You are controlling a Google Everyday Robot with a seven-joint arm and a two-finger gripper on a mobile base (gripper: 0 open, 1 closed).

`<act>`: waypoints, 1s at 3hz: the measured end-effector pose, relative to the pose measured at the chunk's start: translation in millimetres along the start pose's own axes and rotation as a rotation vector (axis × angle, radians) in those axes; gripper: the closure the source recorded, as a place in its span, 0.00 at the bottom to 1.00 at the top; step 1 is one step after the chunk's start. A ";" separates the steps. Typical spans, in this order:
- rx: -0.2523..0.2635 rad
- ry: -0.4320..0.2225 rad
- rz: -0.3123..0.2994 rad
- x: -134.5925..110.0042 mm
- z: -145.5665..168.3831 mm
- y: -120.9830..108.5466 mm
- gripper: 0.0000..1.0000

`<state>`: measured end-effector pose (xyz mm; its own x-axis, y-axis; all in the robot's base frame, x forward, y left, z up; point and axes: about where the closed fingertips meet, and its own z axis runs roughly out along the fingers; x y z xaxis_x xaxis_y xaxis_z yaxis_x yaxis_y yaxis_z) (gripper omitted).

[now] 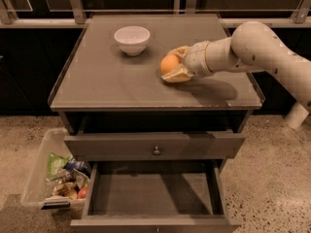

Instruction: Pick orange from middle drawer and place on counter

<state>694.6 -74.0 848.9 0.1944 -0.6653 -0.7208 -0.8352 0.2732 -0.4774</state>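
Note:
The orange (169,63) rests low over the counter (112,81), right of its middle. My gripper (174,65) comes in from the right, and its pale fingers (178,74) sit above and below the orange, opening around it. The middle drawer (154,194) is pulled open at the bottom of the cabinet, its dark floor bare. My white arm (252,50) stretches over the counter's right edge.
A white bowl (131,40) stands at the back left of the counter. A closed drawer front with a small knob (156,151) sits above the open drawer. A clear bin of packets (58,176) stands on the floor at the left.

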 end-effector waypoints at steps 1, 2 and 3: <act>0.000 0.000 0.000 0.0 0.0 0.0 0.13; 0.000 0.000 0.000 0.0 0.1 0.0 0.00; 0.000 0.000 0.000 0.0 0.1 0.1 0.00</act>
